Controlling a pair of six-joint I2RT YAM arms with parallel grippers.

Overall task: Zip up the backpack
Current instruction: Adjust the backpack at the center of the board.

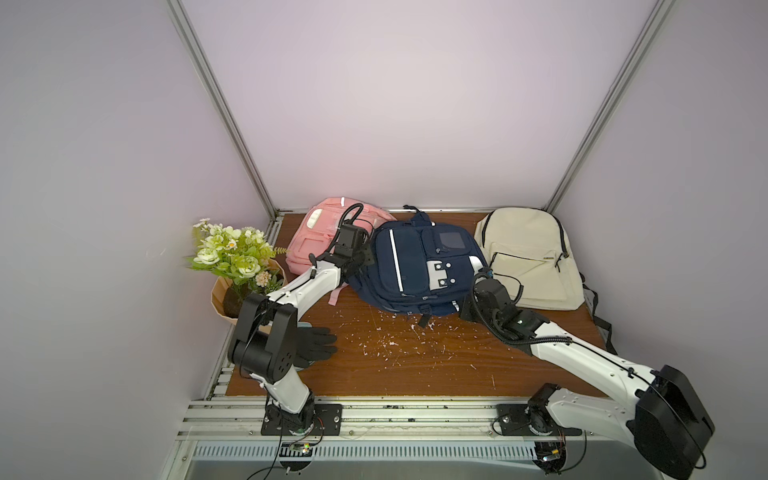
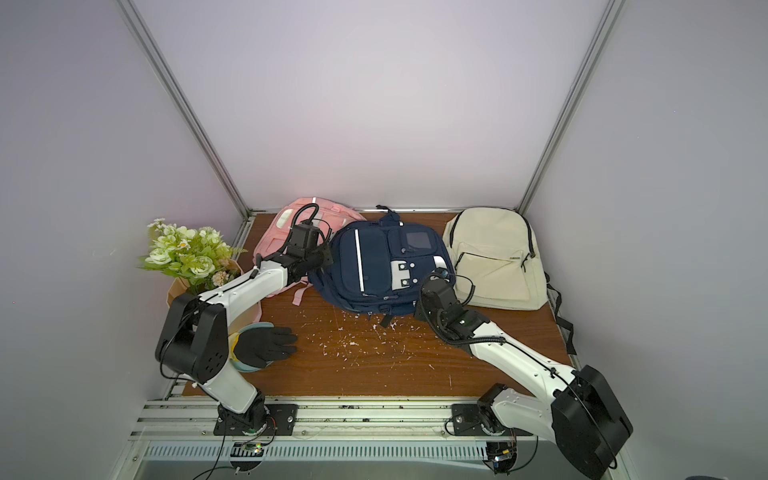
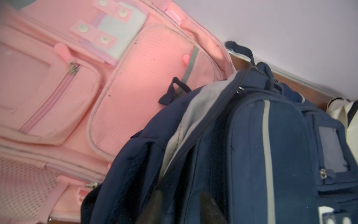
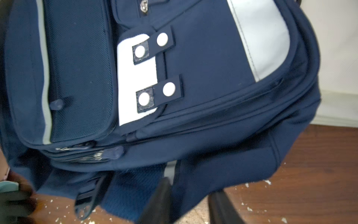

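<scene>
Navy backpack (image 1: 415, 266): in both top views it is lying face-up at the rear middle of the counter (image 1: 415, 365). One edge is lying against the pink backpack (image 1: 320, 237), and the cream backpack (image 1: 528, 257) is sitting just beside the other.
Left pincer (image 1: 366, 258): it is sitting at the bag's pink-side edge; the jaw state is not showing from above.
Right pincer (image 2: 439, 275): it is sitting at the opposite edge, by the cream bag.
Zip track (image 3: 201, 128): in the left wrist view it is running beside the grey side panel (image 3: 193, 108). It is still open there.
Left fingers (image 3: 209, 205): they are standing parted over the bag's side, clasping nothing visible.
Zip pulls (image 4: 114, 152): in the right wrist view two pulls are sitting close together, and the tracks to their right are looking closed.
Right fingers (image 4: 160, 194): they are standing apart, straddling the bag's lower edge and gripping nothing.
Step judged: zipping is still to be done, with both pincers standing open at the bag.
Recommendation: keep each pincer clear of the strap buckle (image 4: 85, 203). As the left track is standing open, pin the fabric and pull along the track, not across it.
</scene>
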